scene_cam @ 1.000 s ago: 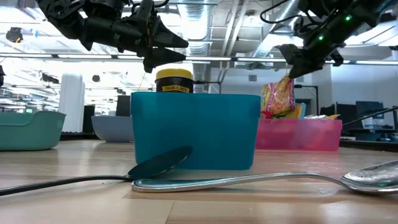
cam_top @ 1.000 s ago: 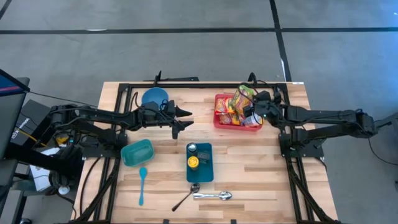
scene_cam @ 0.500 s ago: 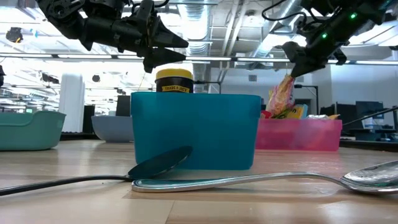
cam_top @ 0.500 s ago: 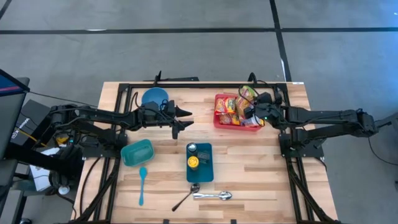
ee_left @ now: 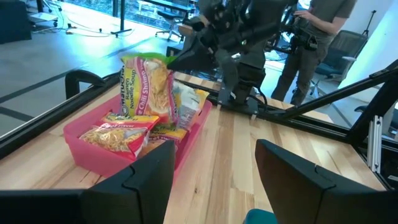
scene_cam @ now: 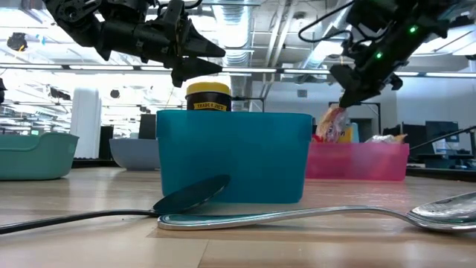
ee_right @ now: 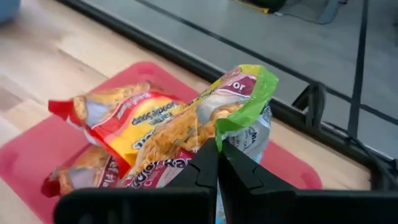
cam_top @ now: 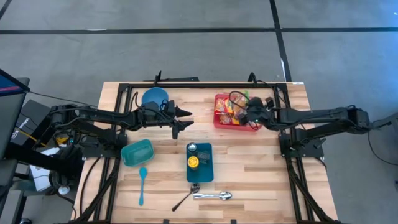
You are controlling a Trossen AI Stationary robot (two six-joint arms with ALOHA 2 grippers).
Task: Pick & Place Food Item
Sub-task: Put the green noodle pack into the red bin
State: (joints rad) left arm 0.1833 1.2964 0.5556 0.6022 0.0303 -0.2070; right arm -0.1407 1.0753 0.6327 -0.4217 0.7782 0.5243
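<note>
— Wooden table [cam_top: 249,168] under us; where's our noodle packet [ee_right: 205,121]?
— Over the red tray [cam_top: 219,119], pinched by our right gripper [ee_right: 217,155], fingers clamped tight on its edge.
— And our left gripper [cam_top: 185,119]?
— Parted, holding nothing, waiting mid-table beside the blue bowl [cam_top: 154,97].

Noodle packets [cam_top: 231,109] in bin [cam_top: 219,121] right of bowl [cam_top: 155,97], apparently close together.
</note>
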